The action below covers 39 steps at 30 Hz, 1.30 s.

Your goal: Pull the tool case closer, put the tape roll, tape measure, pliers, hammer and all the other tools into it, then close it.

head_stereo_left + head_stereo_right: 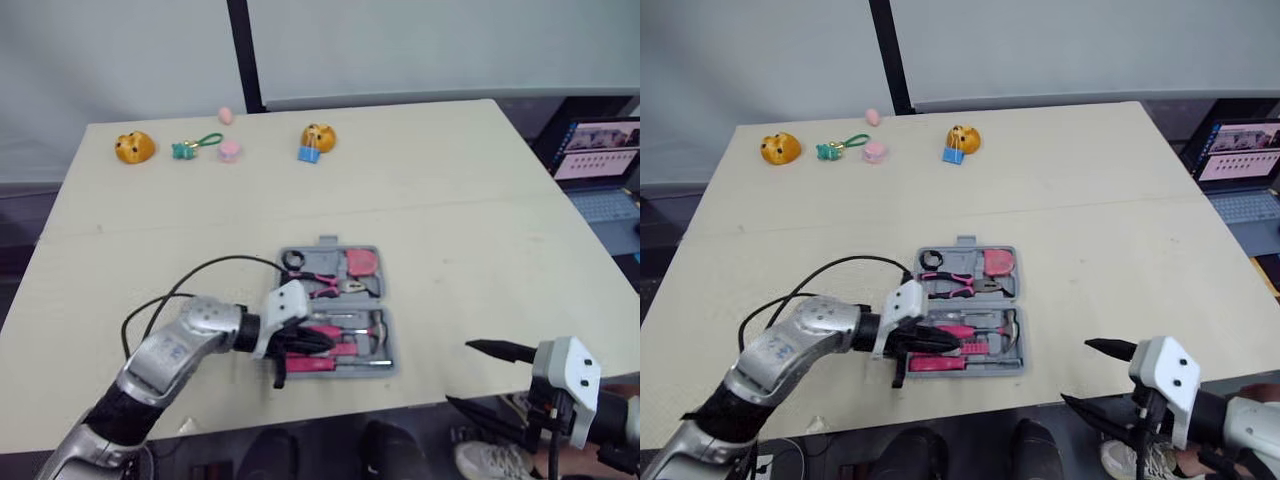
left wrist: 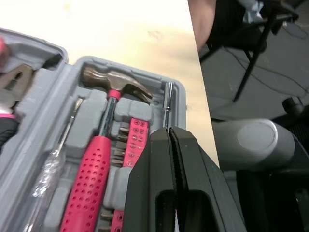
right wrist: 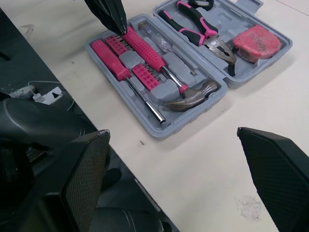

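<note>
Open tool case [image 3: 192, 123] lies near the desk's near edge, tools seated. Left hand [image 1: 318, 342], fingers pressed together and empty, sits over the half holding the hammer [image 2: 104, 140]; closing now would likely trap it or unseat tools. Right hand [image 1: 462, 374], fingers spread, hovers off the near right corner.

The left arm [image 1: 170, 355] reaches forward, bent at the elbow, with its wrist beside the near-left corner of the tool case [image 1: 335, 305]. The left tool [image 1: 318, 343] has its two fingers pressed together, tips low over the case's near half. The right tool [image 1: 458, 372] hangs right of the case, well apart from it, its fingers spread wide and pointing towards it.
</note>
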### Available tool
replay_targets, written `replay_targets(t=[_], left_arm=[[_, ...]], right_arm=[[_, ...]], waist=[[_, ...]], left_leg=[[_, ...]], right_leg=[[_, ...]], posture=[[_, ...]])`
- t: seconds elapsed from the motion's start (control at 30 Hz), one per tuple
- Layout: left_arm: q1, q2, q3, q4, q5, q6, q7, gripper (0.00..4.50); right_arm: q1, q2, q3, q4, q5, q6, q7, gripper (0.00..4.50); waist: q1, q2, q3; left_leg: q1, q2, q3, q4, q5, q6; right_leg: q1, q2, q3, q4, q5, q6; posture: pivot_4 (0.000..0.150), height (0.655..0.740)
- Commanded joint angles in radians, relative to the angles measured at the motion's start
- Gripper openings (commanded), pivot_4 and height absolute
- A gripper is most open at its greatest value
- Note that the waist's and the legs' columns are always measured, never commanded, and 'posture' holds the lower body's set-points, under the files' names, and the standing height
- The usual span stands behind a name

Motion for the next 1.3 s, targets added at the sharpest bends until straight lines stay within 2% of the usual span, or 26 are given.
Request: replay_targets(t=[0.03, 0.33, 1.3], left_arm=[[0.028, -0.006, 0.021, 0.021, 0.041, -0.139, -0.012, 0.09], [0.077, -0.044, -0.043, 0.07, 0.136, -0.28, -0.016, 0.09], [0.124, -0.043, -0.086, 0.157, 0.24, -0.318, -0.028, 0.09]], right_arm=[[0.0, 0.004, -0.028, -0.016, 0.013, -0.003, -0.007, 4.5], [-0.018, 0.005, -0.015, -0.024, 0.017, 0.006, -0.023, 4.5], [-0.027, 0.01, -0.022, -0.057, 0.03, 0.051, -0.048, 4.5]], waist=[[-0.001, 0.0, 0.0], [-0.003, 0.0, 0.0], [-0.005, 0.0, 0.0]], left_leg=[[0.0, 0.0, 0.0, 0.0, 0.0, 0.0], [0.0, 0.0, 0.007, -0.001, 0.0, 0.0], [0.0, 0.0, 0.007, -0.002, 0.0, 0.0]], right_leg=[[0.0, 0.0, 0.0, 0.0, 0.0, 0.0], [0.0, 0.0, 0.0, 0.001, 0.0, 0.0], [-0.001, 0.0, 0.0, 0.0, 0.0, 0.0]], posture=[[0.15, 0.74], [0.15, 0.74], [0.15, 0.74]])
